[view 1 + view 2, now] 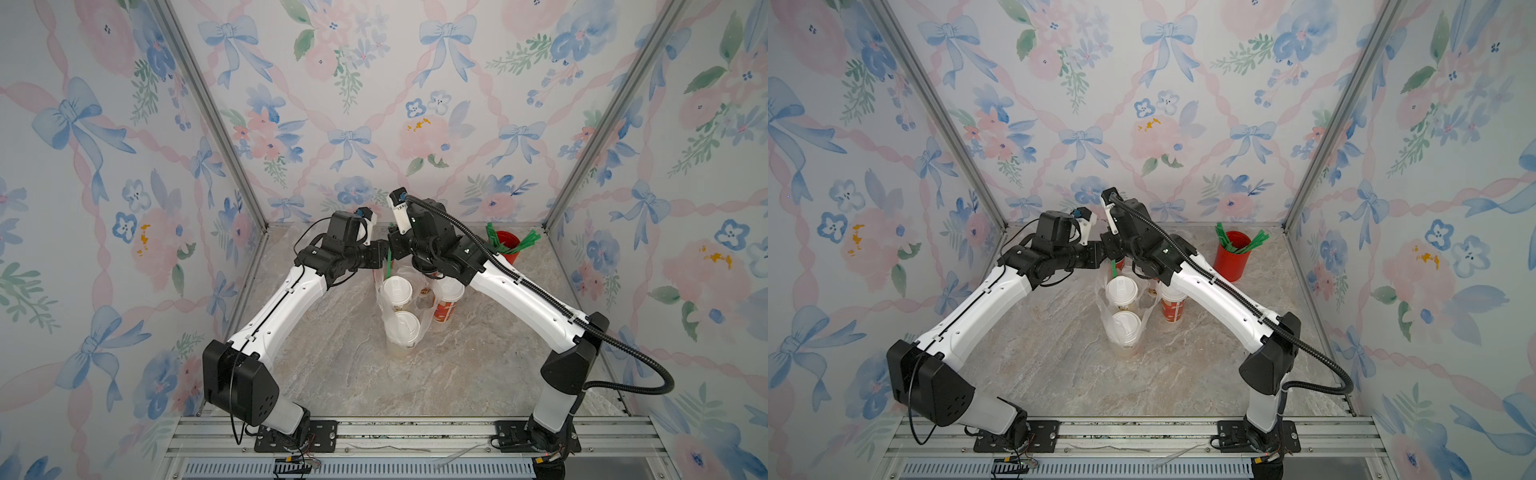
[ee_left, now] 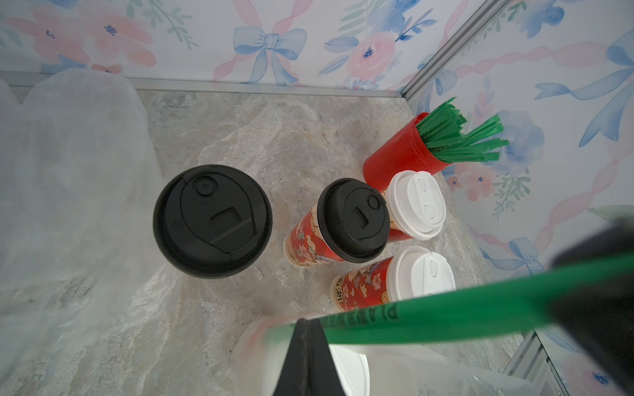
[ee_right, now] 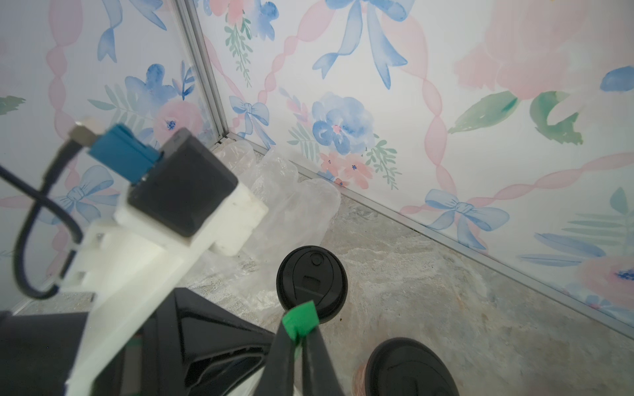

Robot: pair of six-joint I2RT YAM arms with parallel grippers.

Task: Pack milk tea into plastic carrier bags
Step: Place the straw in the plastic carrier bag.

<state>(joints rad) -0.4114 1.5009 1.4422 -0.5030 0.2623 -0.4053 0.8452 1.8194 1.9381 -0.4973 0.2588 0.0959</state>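
The right end effector (image 3: 299,334) is pinching a green straw (image 3: 302,317) near its end, with its fingers closed on it, above the group of cups at the back of the table (image 1: 332,374). The left end effector (image 2: 303,324) is hanging right next to it with its fingers pressed fully together. The straw is crossing at their tips, but from the wrist view I cannot tell if they are touching it.

In both top views one plastic carrier bag (image 1: 381,305) is standing open in the middle of the table. It is holding two white-lidded milk tea cups (image 1: 397,291), one behind the other. Two more white-lidded cups are standing just beside the bag, outside it. Two black-lidded cups (image 2: 212,221) are standing upright further back, near the red cup of straws (image 1: 509,247). Spare bags (image 3: 291,205) are lying flat by the back wall.
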